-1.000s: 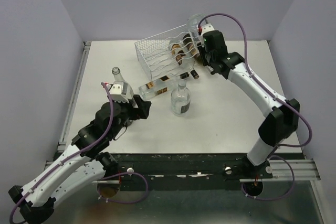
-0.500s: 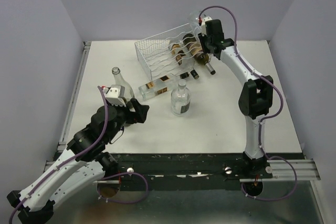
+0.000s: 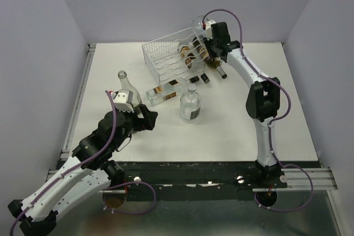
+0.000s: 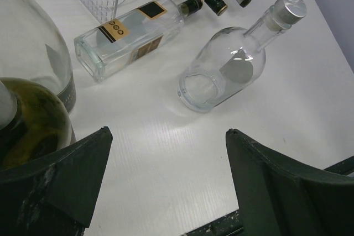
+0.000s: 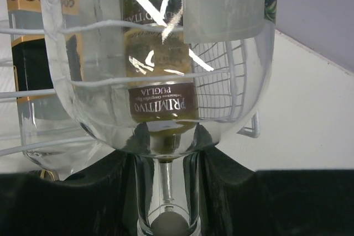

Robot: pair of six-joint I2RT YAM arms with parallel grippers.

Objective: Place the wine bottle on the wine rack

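The desk [image 3: 238, 120] carries the wine rack [image 3: 166, 53] toward its 12 o'clock edge. It is a white wire basket with labelled bottles [image 3: 193, 54] lying in its wavy rows. The right arm stretches to the rack's 2 o'clock corner. There it holds the wine bottle [image 3: 197, 24], of clear glass, tilted over the end row. The right claw [image 5: 164, 172] is clenched on the bottle's neck. Whether the body already bears on the wire cannot be told.

The step in hand looks like the placing itself. The next move likely calls for lowering the body into a free cradle, parallel to its neighbours, and letting go only once the wire takes the weight.

At the desk's 8 o'clock the left claw [image 4: 166, 136] is spread and empty, just beside a tall bottle [image 3: 126, 84].
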